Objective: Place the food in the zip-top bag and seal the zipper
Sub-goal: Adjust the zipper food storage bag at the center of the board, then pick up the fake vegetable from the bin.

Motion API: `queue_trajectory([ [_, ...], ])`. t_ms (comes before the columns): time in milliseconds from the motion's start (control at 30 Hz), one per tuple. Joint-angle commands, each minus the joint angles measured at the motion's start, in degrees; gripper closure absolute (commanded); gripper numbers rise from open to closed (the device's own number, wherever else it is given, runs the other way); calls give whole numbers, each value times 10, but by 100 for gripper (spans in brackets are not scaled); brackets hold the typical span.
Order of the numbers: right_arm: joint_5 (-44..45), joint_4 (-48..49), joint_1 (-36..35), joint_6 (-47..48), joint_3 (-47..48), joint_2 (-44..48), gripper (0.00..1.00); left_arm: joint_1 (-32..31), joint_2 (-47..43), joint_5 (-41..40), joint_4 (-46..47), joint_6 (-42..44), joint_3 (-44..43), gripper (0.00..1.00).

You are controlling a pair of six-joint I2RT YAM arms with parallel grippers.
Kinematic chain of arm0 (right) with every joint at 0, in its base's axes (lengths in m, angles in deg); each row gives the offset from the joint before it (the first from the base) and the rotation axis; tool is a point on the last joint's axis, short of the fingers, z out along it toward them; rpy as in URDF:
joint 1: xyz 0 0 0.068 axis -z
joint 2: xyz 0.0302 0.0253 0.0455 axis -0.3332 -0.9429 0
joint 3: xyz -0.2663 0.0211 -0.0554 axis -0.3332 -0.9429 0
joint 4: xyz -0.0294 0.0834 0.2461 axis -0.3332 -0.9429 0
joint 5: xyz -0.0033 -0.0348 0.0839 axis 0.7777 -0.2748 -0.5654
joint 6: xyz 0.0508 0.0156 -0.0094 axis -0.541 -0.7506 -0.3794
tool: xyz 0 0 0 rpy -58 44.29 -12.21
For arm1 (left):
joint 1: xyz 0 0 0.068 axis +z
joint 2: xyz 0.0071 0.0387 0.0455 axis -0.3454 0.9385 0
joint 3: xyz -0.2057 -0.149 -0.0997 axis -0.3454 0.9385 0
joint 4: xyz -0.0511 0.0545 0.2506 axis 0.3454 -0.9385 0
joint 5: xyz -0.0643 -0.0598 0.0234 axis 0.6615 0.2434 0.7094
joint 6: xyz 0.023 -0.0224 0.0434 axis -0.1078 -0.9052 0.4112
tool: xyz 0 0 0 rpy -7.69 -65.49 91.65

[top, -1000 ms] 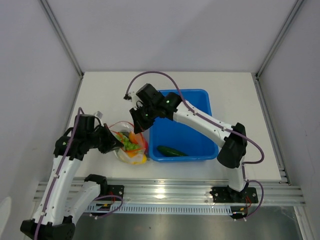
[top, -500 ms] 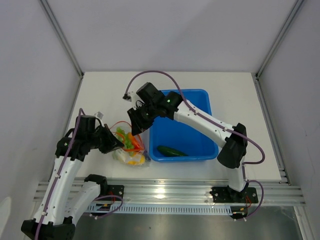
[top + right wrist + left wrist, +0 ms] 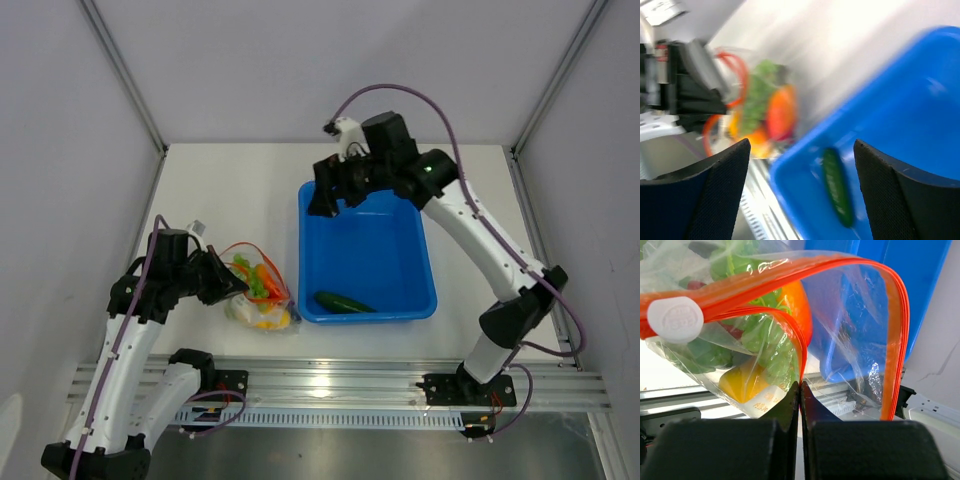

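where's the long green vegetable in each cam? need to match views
Top external: long green vegetable lies in the blue tub, by its near wall.
Left wrist: not in view; the tub's outer wall shows behind the zip-top bag.
Right wrist: vegetable blurred, low centre, inside the tub.
Shared landmark: the blue tub.

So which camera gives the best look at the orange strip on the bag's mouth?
The left wrist view: the zipper fills the frame, mouth gaping, white slider plain. The top view shows a small orange loop; the right wrist view only a blurred one.
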Motion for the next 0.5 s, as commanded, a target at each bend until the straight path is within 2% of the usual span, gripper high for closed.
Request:
queue_trajectory([
  [0,55,-9,35,60,-75,35,15,4,-2,8,12,7,-23,100],
  [100,57,-22,63,96,-133,38,14,4,2,9,15,12,-23,99],
  [200,22,-60,91,122,-152,25,15,4,4,9,15,19,-22,100],
  [233,-25,-60,98,125,-175,30,15,5,6,9,15,23,-23,100],
  [300,-64,-57,106,135,-198,37,15,5,7,8,16,24,-18,99],
  [367,-95,-63,104,143,-230,41,16,5,7,7,16,27,-13,99],
  [467,-76,-57,82,151,-281,46,17,4,6,11,22,26,-8,99],
])
